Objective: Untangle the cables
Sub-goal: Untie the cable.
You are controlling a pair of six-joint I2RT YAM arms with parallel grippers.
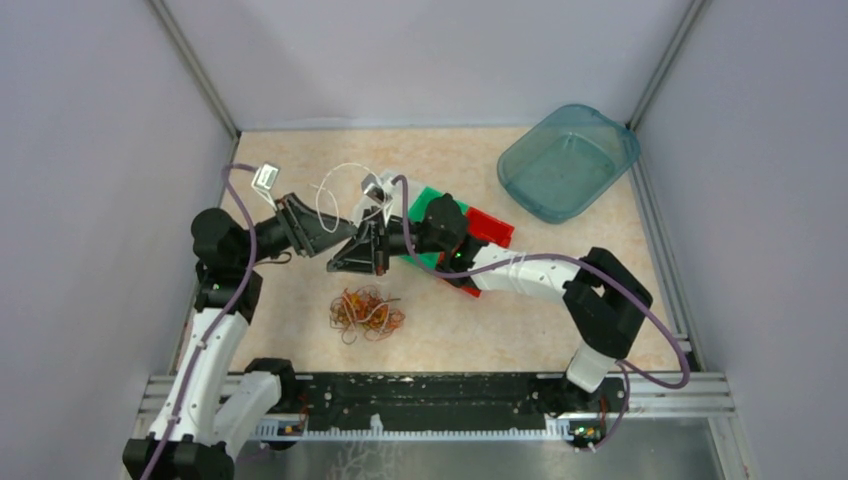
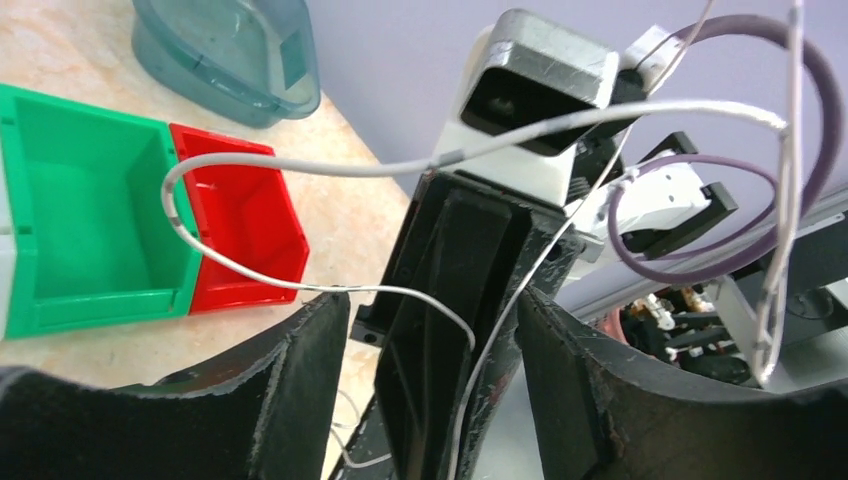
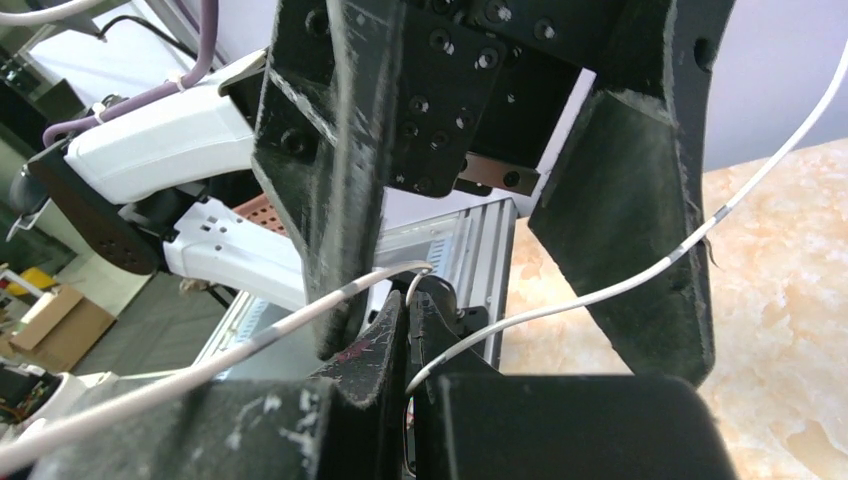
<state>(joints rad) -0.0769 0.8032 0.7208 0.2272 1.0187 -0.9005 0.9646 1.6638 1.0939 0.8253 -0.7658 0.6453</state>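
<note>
- right gripper [image 3: 410, 300]: fingers pressed together, nipping the white cable [image 3: 640, 275] right at the tips.
- left gripper [image 2: 430, 310]: spread wide, nothing in it. its fingers stand either side of the right tips, nose to nose, up off the table [image 1: 300, 330].
- the white cable runs through that gap; can't tell whether it touches the left fingers. from the pinch it trails off both ways, one side curling into a loose loop in the air toward the far wall.
- tangle of loops [image 1: 367, 313]: orange and brown, flat on the table, below both grippers and back toward my bases, touching nothing else.
- no long axis i can call on it: a roundish clump, a little wider than deep, pointing nowhere.
- right tip looks slightly nearer the clump, but it is occupied. my guess is the free left would have to come down and back toward me.
- green bin [image 2: 90, 200] and red bin [image 2: 245, 220] sit side by side beyond, out of this.
</note>
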